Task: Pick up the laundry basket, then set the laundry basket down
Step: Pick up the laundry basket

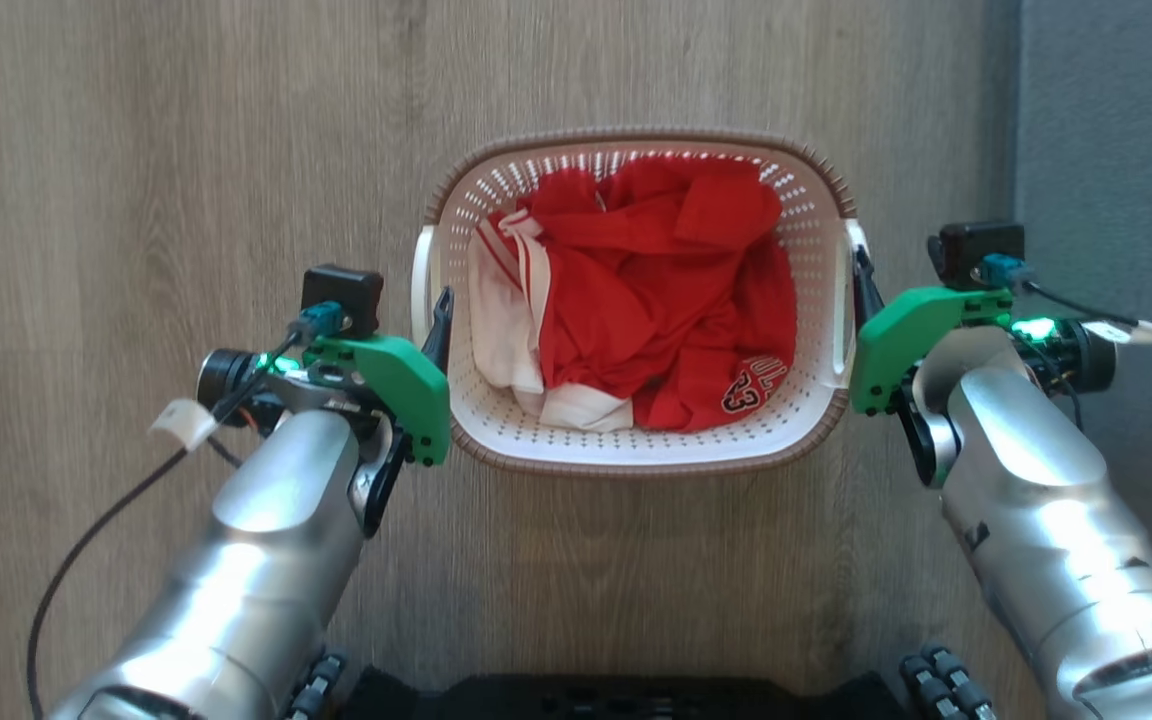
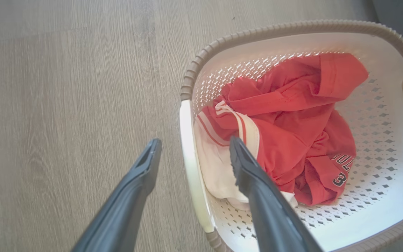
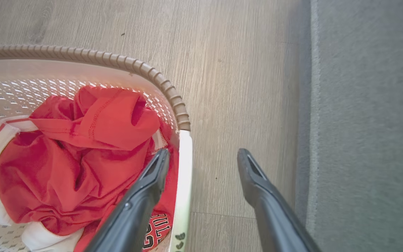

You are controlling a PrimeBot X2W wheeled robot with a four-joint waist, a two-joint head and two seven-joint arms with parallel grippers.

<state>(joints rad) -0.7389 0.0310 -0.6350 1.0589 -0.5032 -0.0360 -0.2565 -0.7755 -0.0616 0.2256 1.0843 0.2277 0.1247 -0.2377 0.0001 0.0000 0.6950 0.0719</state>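
Note:
The laundry basket (image 1: 816, 215) stands on the wooden floor in the middle of the head view, cream-white and perforated with a brown woven-look rim. Red and white clothes (image 1: 656, 300) lie crumpled inside. My left gripper (image 1: 439, 322) is at the basket's left handle (image 2: 188, 157). It is open (image 2: 192, 151), with one finger outside the handle and one over the clothes. My right gripper (image 1: 863, 280) is at the right handle (image 3: 184, 164). It is also open (image 3: 204, 158), straddling that handle, and neither finger presses on it.
A grey piece of upholstered furniture borders the wooden floor (image 1: 186, 150) along the right, close to my right arm; its edge (image 3: 310, 105) runs just beyond the outer right finger. My dark base (image 1: 616, 695) lies at the bottom edge.

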